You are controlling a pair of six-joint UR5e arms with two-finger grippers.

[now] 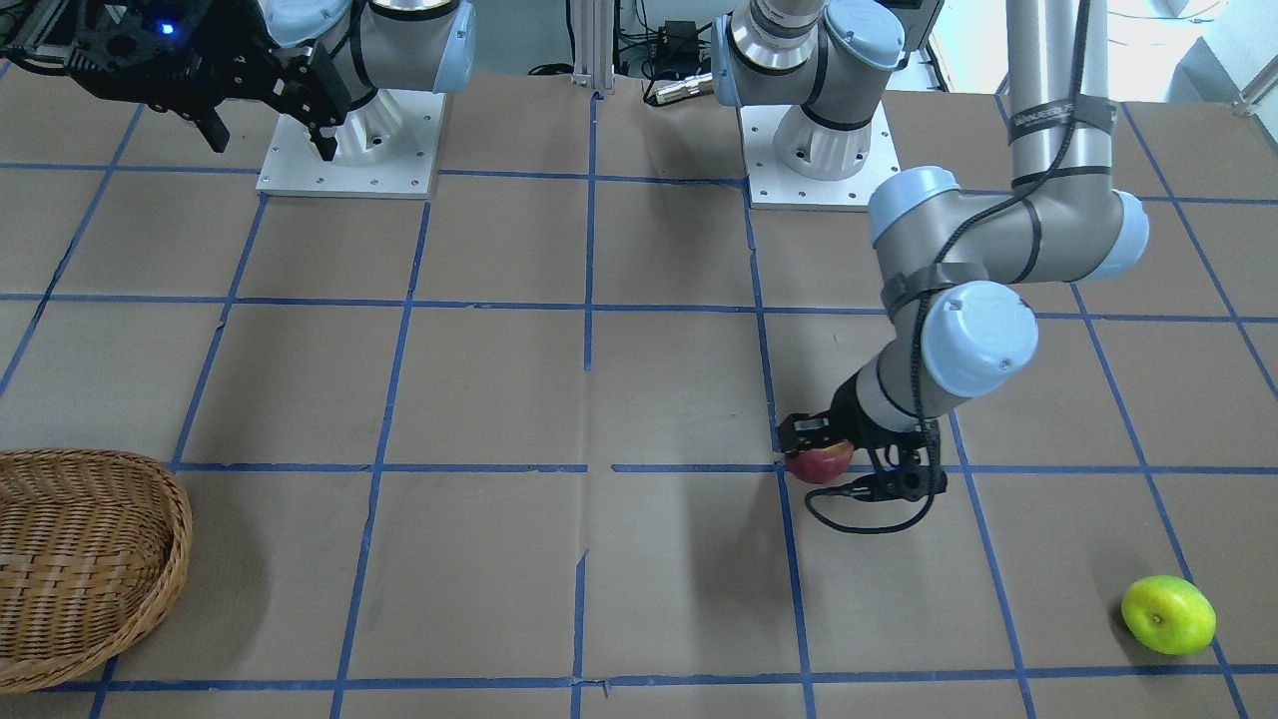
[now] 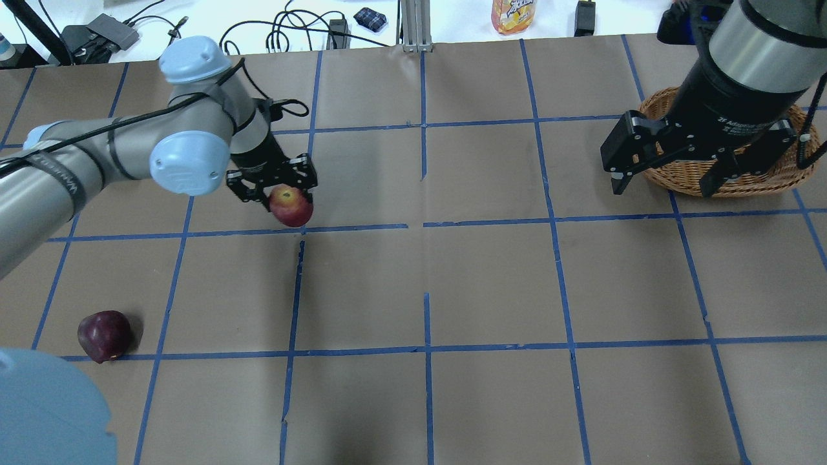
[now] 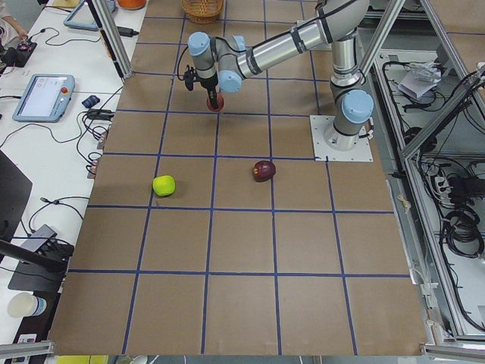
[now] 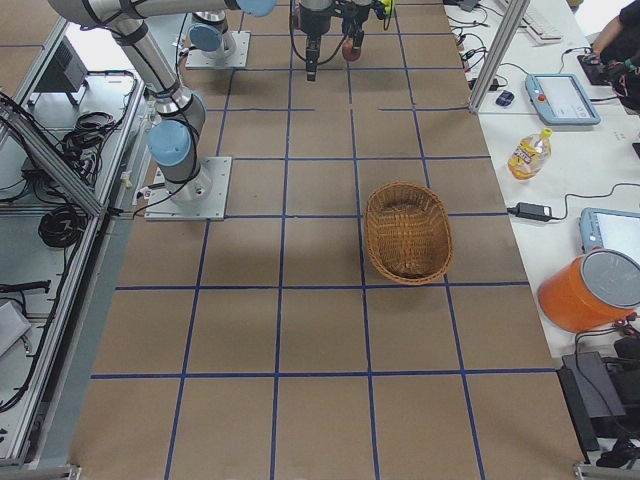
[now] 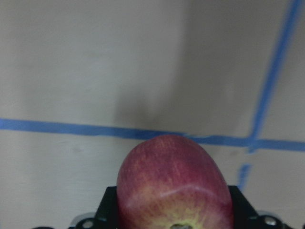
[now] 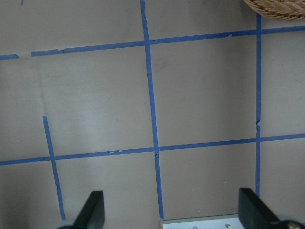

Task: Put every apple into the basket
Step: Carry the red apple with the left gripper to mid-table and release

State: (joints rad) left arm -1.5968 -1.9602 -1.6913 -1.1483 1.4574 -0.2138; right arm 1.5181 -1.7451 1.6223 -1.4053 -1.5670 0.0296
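My left gripper (image 2: 276, 192) is shut on the red apple (image 2: 291, 205), which it holds low over the brown table; the apple (image 5: 174, 183) fills the lower part of the left wrist view and also shows at the front (image 1: 821, 462). The dark maroon apple (image 2: 103, 336) lies near my left arm's base. The yellow-green apple (image 1: 1168, 614) lies far out on the left side. The wicker basket (image 4: 407, 232) stands empty on the right side. My right gripper (image 2: 664, 181) hangs open and empty high up, well back from the basket (image 2: 785, 177).
Blue tape lines grid the paper-covered table. The two arm bases (image 1: 349, 140) (image 1: 819, 150) stand at the robot's edge. A juice bottle (image 2: 513, 13), cables and tablets lie beyond the table's far edge.
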